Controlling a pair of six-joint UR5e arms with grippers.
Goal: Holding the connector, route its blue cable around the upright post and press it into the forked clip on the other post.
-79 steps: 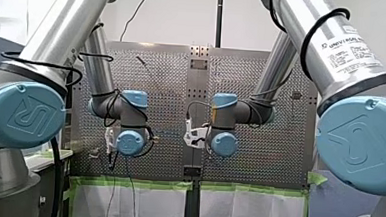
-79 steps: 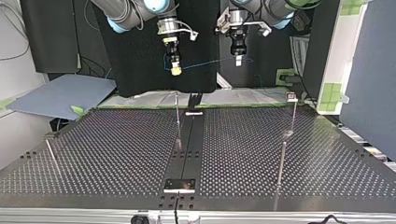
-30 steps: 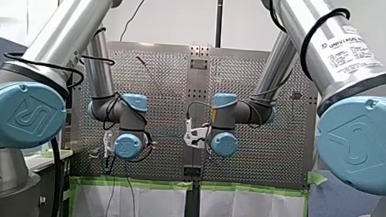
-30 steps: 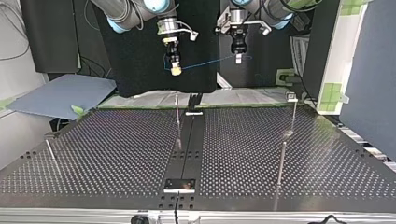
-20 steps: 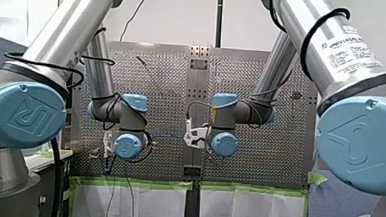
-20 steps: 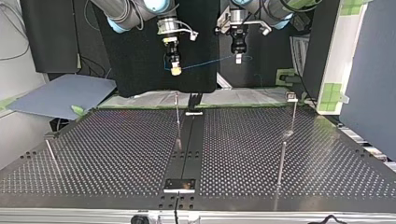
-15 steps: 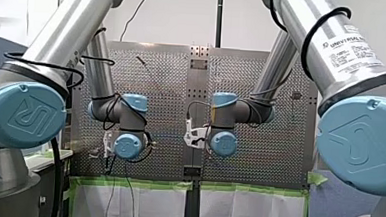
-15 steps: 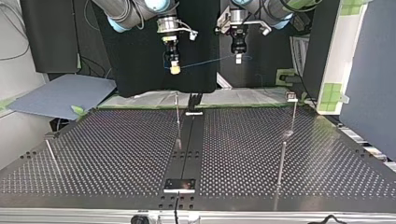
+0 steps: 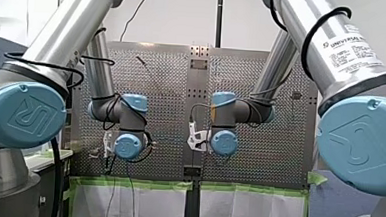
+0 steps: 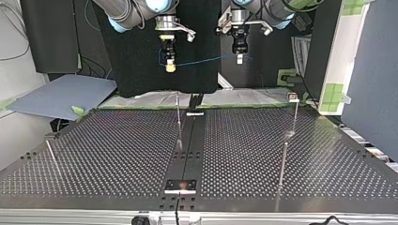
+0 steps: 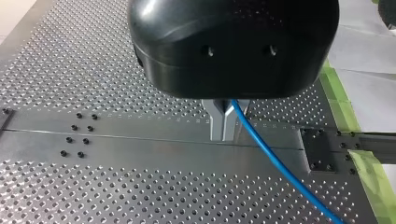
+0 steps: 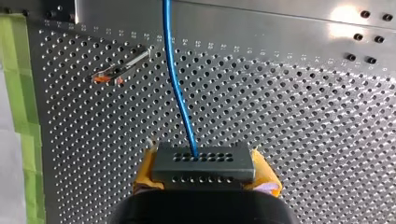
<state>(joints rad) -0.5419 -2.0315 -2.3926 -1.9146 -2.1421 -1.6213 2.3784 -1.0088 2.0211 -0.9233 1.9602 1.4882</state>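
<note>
In the last half second my right gripper [image 10: 169, 65] has slid a little toward the top view's left and lifted slightly, drawing the cable [image 10: 202, 61] out longer and straighter. My left gripper [image 10: 239, 58] has stayed where it was. Over the couple of seconds before that, the left had drifted a little the other way, so the two have been pulling apart.

The right gripper is clamped on the connector [image 12: 203, 163], a dark block squeezed between its yellow pads [image 12: 145, 172], with the cable leaving its front face. The left gripper's metal fingers are closed together on the cable further along, and the rest hangs away beneath them.

To me this looks like taking up slack before any routing. The line hangs high over the surface [image 10: 117, 154], well clear of the thin post [image 10: 179, 122] below it, and touches nothing. Nothing is wrapped or clipped yet, so the job has hardly begun.

For writing, the white label [image 9: 352, 46] on the near right arm begins "UNIVERSAL", and the finer print under it is too small to read. The blue joint caps [image 9: 23, 114] carry an embossed UR mark.
</note>
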